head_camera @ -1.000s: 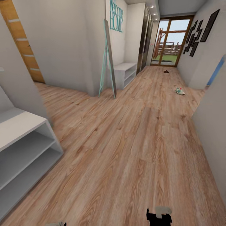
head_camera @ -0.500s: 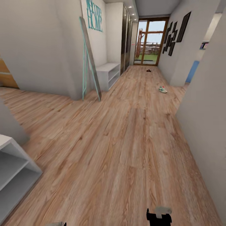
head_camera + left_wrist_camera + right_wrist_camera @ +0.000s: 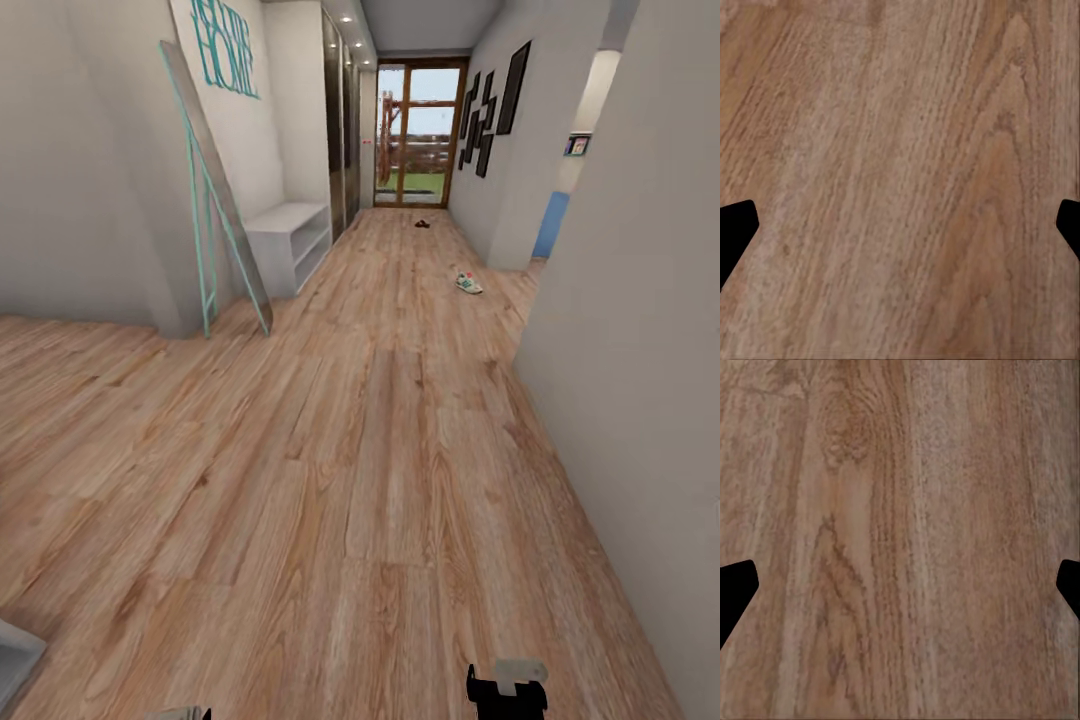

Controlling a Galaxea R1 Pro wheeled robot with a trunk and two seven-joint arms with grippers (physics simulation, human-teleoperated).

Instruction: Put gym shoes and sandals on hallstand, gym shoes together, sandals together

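One gym shoe (image 3: 467, 283), white with green, lies on the corridor floor (image 3: 380, 450) far ahead by the right wall. Further down, near the glass door, a small dark shape (image 3: 422, 224) looks like the sandals; it is too small to tell one from two. The white hallstand (image 3: 290, 238) stands against the left wall beyond a leaning mirror. My right gripper (image 3: 507, 690) and left gripper (image 3: 180, 714) sit at the bottom edge of the head view, far from all of these. In the wrist views the left gripper (image 3: 900, 232) and the right gripper (image 3: 900, 592) are open over bare planks.
A teal-framed mirror (image 3: 215, 230) leans on the left wall corner. The right wall (image 3: 630, 330) juts close beside me. A mirrored wardrobe (image 3: 335, 150) follows the hallstand. A corner of a white shelf unit (image 3: 15, 650) shows at the lower left. A glass door (image 3: 412, 135) ends the corridor.
The whole head view has swung: the white shelf unit at the left has slid almost out of frame and the corridor now lies straight ahead. Both grippers keep their pose.
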